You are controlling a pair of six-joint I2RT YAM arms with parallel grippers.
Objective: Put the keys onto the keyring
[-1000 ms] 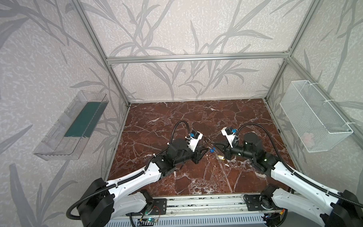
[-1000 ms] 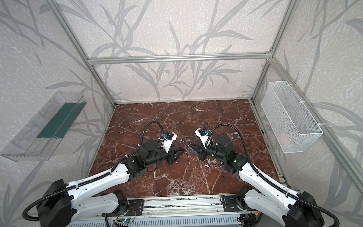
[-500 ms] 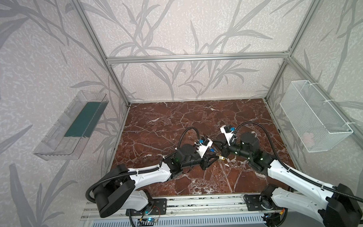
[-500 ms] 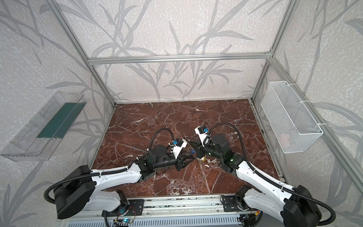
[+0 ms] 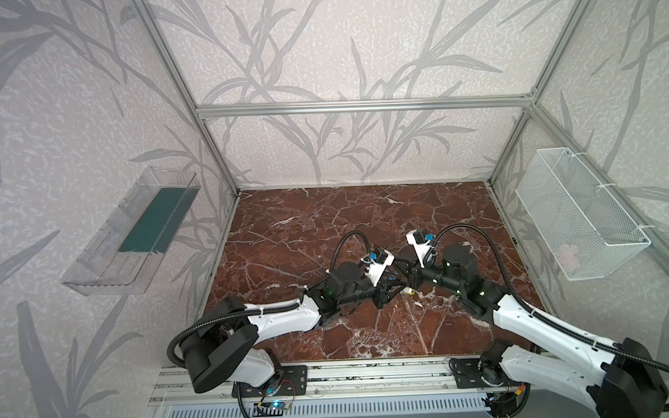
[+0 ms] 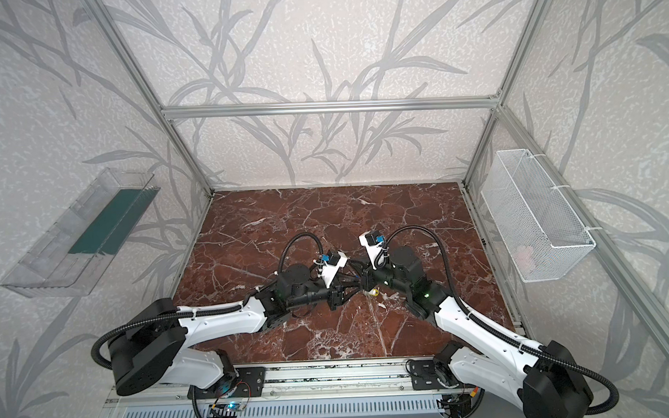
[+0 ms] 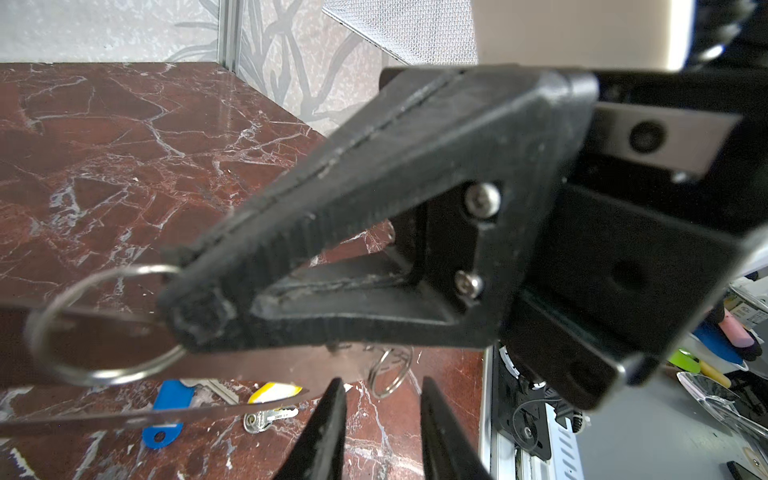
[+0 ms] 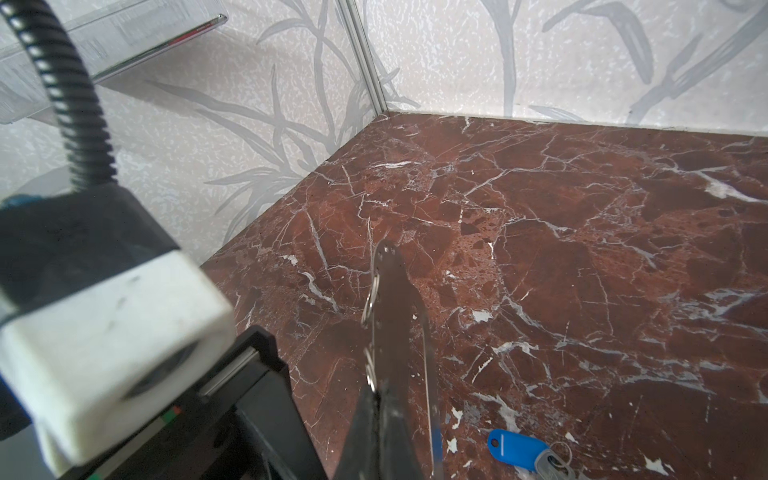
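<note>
My right gripper [image 8: 380, 392] is shut on the keyring [image 8: 395, 316], a flat metal plate held edge-on above the marble floor. In the left wrist view the keyring [image 7: 257, 368] runs across the frame, with a large split ring [image 7: 99, 324] by the right gripper's fingertips [image 7: 199, 307] and a small split ring [image 7: 388, 372] hanging from its edge. My left gripper [image 7: 380, 415] is open, its tips just short of the small ring with nothing between them. Both keys lie on the floor below: the blue one [image 7: 166, 409] [image 8: 519, 449] and the yellow one [image 7: 272, 405] [image 5: 407, 290].
In both top views the two grippers meet near the middle front of the red marble floor [image 5: 326, 225]. A wire basket [image 5: 578, 216] hangs on the right wall and a clear tray [image 5: 134, 232] on the left wall. The front rail [image 5: 369, 373] borders the floor.
My left arm has swung right and its gripper has closed in on the right gripper and the keyring. The right gripper has shifted only slightly and keeps its hold.
</note>
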